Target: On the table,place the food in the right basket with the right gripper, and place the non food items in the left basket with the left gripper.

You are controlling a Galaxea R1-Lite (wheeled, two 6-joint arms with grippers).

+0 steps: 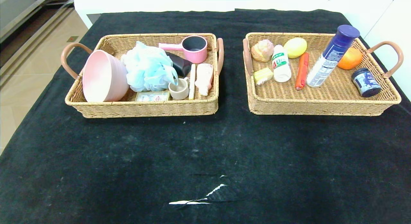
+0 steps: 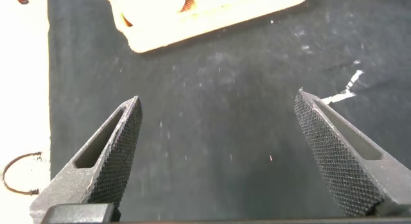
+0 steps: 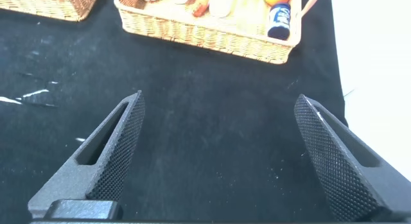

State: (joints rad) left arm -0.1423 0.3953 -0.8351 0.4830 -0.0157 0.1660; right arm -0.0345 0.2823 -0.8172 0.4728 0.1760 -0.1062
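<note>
Table: the table (image 1: 205, 159), draped in black cloth with pale scuffs, is carrying two wicker trays side by side toward its far edge.
Left basket: the left basket (image 1: 147, 109) is holding the pink bowl (image 1: 103, 76) tipped on its side at the outer end, with the light-blue bath pouf (image 1: 148, 67) lying just beside it.
Other non-food: the flat pink tube (image 1: 204, 78) is lying near the inner wall; a pink saucepan (image 1: 194, 49) is sitting in the far corner and a small beige cup (image 1: 179, 89) near the front wall.
Right basket: the right basket (image 1: 324, 107) is holding the white bottle (image 1: 281, 67) and the orange-red sausage stick (image 1: 302, 70) lying side by side, and the spray can (image 1: 332, 56) leaning next to them.
Other food: a lemon (image 1: 295, 47), an orange (image 1: 350, 58) and a dark jar (image 1: 366, 82) are sharing that tray.
Left gripper: the left gripper (image 2: 218, 153) is hanging over bare cloth, jaws spread wide and holding nothing; the pale shape beyond is probably a tray corner.
Right gripper: the right gripper (image 3: 218, 156) is hanging likewise over bare cloth, jaws wide apart and empty, well short of the right basket.
</note>
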